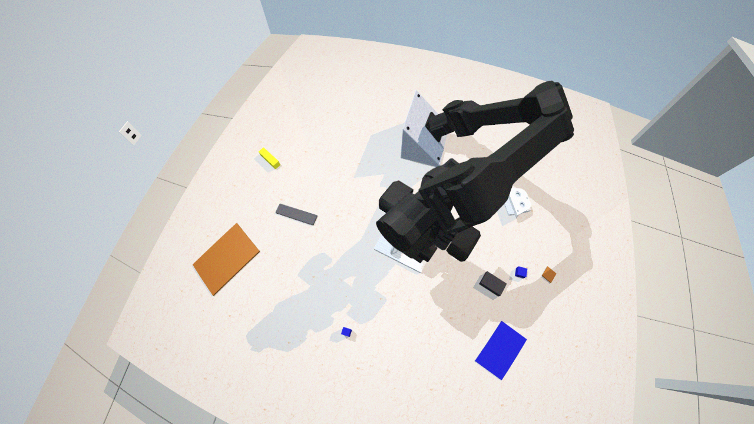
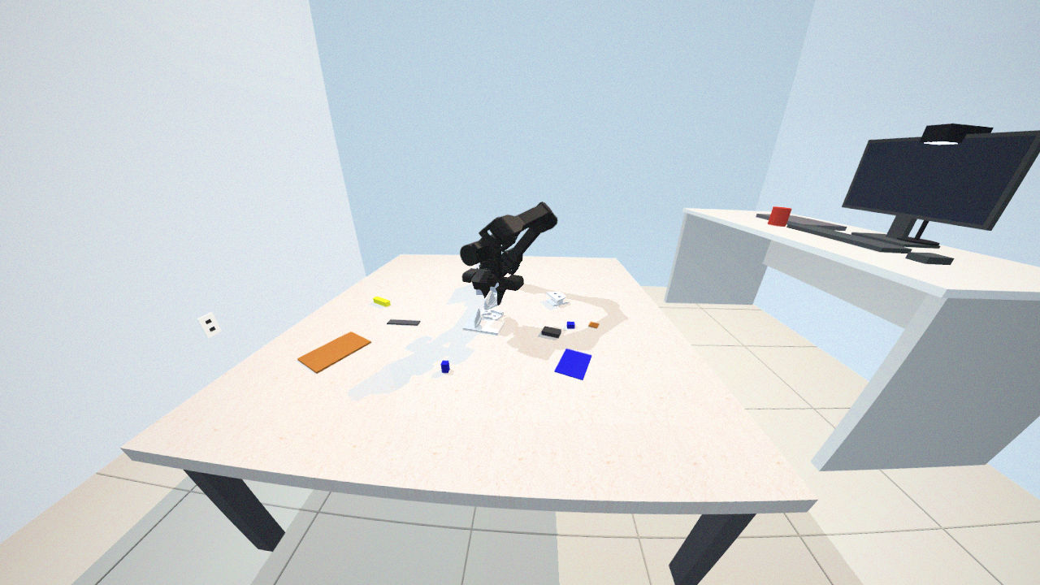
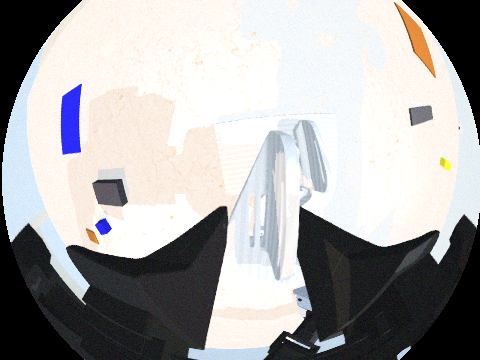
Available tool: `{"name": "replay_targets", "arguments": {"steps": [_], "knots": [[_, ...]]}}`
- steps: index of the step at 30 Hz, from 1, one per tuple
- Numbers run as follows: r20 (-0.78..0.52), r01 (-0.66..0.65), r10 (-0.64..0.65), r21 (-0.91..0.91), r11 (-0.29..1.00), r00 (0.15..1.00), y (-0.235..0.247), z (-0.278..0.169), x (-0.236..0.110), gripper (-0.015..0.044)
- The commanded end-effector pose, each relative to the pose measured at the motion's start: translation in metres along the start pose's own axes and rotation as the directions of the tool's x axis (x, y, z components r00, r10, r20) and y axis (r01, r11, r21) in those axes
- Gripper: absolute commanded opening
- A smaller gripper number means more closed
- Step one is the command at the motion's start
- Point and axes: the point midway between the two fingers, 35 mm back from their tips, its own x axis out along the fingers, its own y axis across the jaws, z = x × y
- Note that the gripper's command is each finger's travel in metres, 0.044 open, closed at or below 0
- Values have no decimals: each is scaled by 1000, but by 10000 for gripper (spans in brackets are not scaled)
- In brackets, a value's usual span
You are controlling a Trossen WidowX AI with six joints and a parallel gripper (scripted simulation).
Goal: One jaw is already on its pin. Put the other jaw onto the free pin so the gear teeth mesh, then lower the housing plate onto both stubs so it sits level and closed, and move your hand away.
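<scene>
My gripper (image 2: 491,296) (image 3: 259,213) points down and is shut on the free white jaw (image 3: 287,215), a slotted upright piece. It holds the jaw above the white base (image 1: 411,262) (image 2: 476,330) (image 3: 232,172). The other white jaw (image 2: 478,318) (image 3: 314,157) stands on the base, just beyond the held jaw in the wrist view. The held jaw hides the pins and most of the linkage there; I cannot tell whether it touches anything below. The arm covers much of the base in the top view. The white housing plate (image 1: 519,201) (image 2: 556,297), with two round holes, lies apart to the right.
A dark block (image 1: 492,283) (image 3: 110,192), a blue cube (image 1: 521,272), an orange piece (image 1: 548,274) and a blue sheet (image 1: 500,350) lie right of the base. A grey bar (image 1: 296,214), orange sheet (image 1: 226,258) and yellow bar (image 1: 269,158) lie left. Another blue cube (image 1: 346,331) is in front.
</scene>
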Motion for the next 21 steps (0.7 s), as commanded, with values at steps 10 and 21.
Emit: {"name": "replay_targets", "arguments": {"steps": [10,21], "knots": [[-3,-4,4,9,1000,1000,0,0,0,134],[-2,-3,3,10,1000,1000,0,1,9,134]]}}
